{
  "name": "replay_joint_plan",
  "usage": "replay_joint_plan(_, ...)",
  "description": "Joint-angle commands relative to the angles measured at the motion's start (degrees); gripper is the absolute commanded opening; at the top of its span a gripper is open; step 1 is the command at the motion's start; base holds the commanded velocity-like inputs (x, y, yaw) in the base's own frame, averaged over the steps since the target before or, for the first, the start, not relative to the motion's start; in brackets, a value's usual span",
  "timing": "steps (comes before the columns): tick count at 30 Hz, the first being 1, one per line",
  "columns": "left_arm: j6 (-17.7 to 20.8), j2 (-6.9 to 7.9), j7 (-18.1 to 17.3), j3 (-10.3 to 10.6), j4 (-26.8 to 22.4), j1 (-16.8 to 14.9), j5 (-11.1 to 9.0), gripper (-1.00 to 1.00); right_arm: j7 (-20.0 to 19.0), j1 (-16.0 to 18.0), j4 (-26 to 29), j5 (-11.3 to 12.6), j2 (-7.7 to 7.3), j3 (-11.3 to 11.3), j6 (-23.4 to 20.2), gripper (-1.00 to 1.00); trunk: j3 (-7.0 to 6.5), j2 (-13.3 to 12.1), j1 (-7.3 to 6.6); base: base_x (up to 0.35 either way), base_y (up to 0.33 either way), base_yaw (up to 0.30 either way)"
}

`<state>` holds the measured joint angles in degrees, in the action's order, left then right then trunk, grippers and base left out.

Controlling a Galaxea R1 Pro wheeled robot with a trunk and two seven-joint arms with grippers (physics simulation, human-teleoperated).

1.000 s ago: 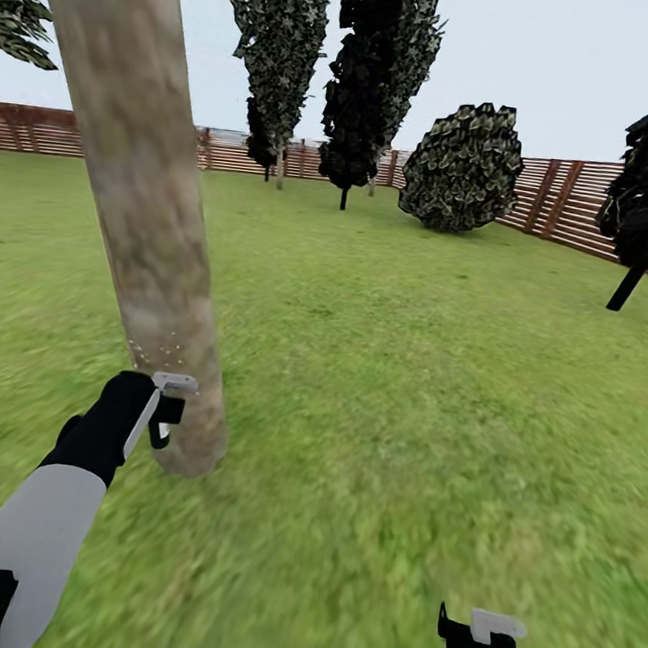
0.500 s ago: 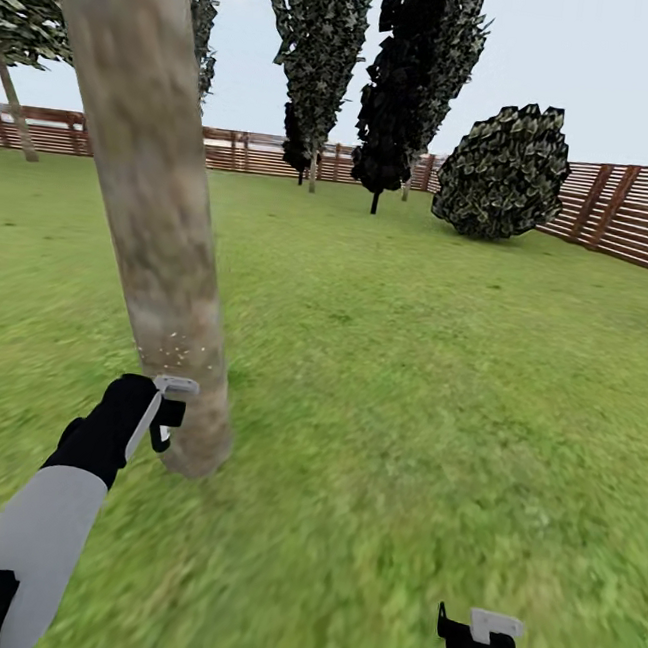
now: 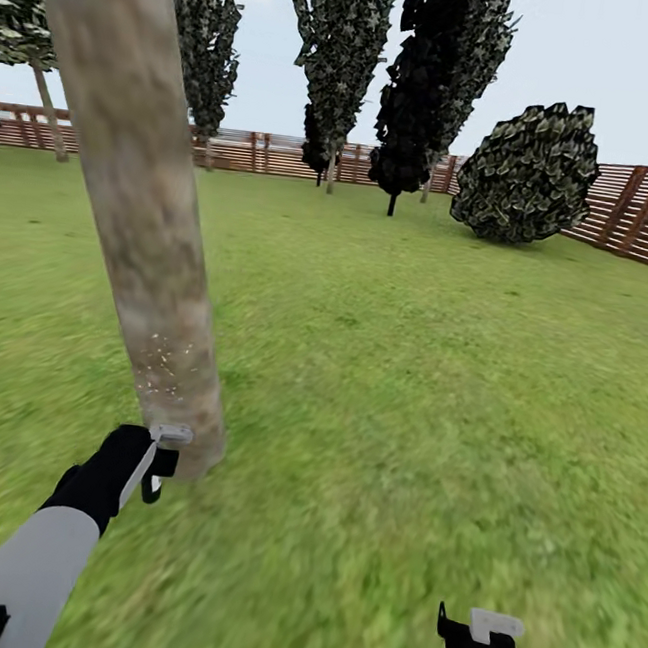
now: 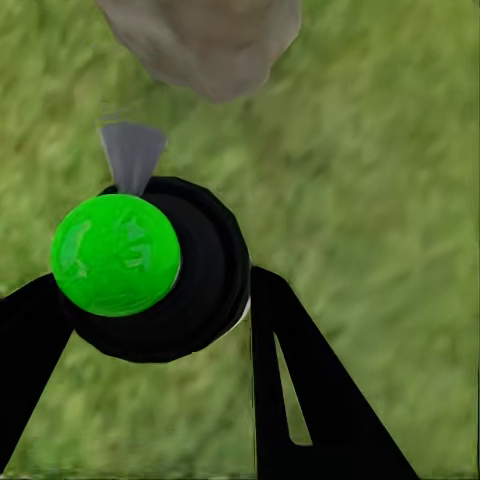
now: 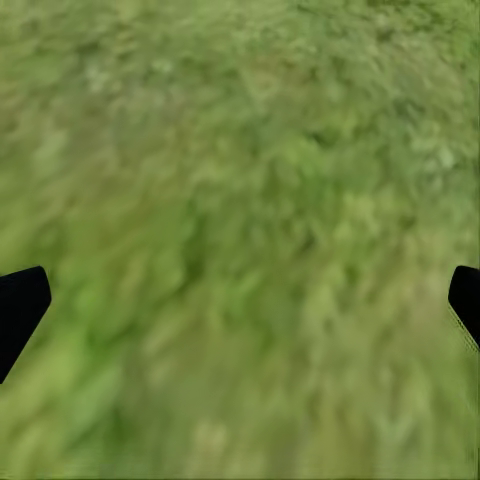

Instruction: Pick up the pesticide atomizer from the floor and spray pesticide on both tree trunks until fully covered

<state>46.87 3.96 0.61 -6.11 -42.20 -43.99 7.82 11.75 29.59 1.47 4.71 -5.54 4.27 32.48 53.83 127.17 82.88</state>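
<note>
Dark atomizer (image 4: 150, 270) between left jaws.

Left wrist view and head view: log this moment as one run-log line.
left gripper: shut on atomizer, beside trunk base | tree trunk: pale specks low down | right gripper: open over grass

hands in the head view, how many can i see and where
2. The left hand sits low at the picture's left, beside the base of the tree trunk. The right hand is at the bottom right, above grass.
</note>
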Motion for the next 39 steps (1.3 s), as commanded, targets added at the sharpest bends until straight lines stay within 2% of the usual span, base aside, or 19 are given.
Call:
replay_joint_plan(1,0.1,0.01,-0.1,-0.5,0.4,0.2,0.2,-1.00,0.1,0.0,0.0,0.5,0.00,0.5,0.1,1.00,0.05,0.0,0.01,0.199,-0.225,0.027)
replay_joint_plan(2,-0.8,0.03,0.0,-1.3,1.0,0.5,0.2,-1.00,0.1,0.0,-0.1,0.5,0.00,0.5,0.1,1.00,0.05,0.0,0.01,0.207,-0.219,0.014)
replay_joint_plan(3,-4.8,-0.14,0.0,-2.7,2.6,0.7,0.2,-1.00,0.0,0.0,-0.1,0.5,-0.13,0.4,0.1,1.00,0.05,0.0,0.01,0.214,-0.214,0.004)
replay_joint_plan(8,-9.4,-0.18,0.1,-3.3,8.4,1.1,0.3,-1.00,0.0,0.0,-0.1,0.5,-0.22,0.4,0.1,1.00,0.05,0.0,0.01,0.228,-0.202,0.001)
replay_joint_plan(10,-11.2,0.03,0.2,-3.6,8.7,2.0,0.3,-1.00,0.0,0.0,0.0,0.5,-0.19,0.4,0.1,1.00,0.05,0.0,0.01,0.207,-0.211,0.000)
replay_joint_plan(16,-12.2,0.21,3.6,-6.0,8.8,2.7,0.2,-1.00,0.1,0.0,0.0,0.6,-0.18,0.4,0.1,1.00,0.05,0.0,0.01,0.109,-0.136,0.146)
replay_joint_plan(21,-12.2,-0.33,3.9,-6.1,8.9,2.7,0.1,-1.00,0.1,0.0,0.0,0.6,-0.18,0.4,0.1,1.00,0.05,0.0,0.01,0.005,-0.006,0.273)
replay_joint_plan(22,-12.3,-1.06,4.0,-5.9,8.9,2.7,0.0,-1.00,0.1,0.0,0.0,0.6,-0.18,0.4,0.1,1.00,0.05,0.0,0.01,0.000,0.000,0.277)
replay_joint_plan(24,-12.3,-1.38,4.0,-5.9,8.9,2.7,0.0,-1.00,0.1,0.0,0.0,0.6,-0.18,0.4,0.1,1.00,0.05,0.0,0.01,0.000,-0.160,0.272)
replay_joint_plan(39,-12.4,-1.78,4.0,-6.0,8.5,2.7,0.0,-1.00,0.1,0.0,-0.1,0.5,-0.18,0.4,0.1,1.00,0.05,0.0,0.01,0.010,-0.265,0.033)
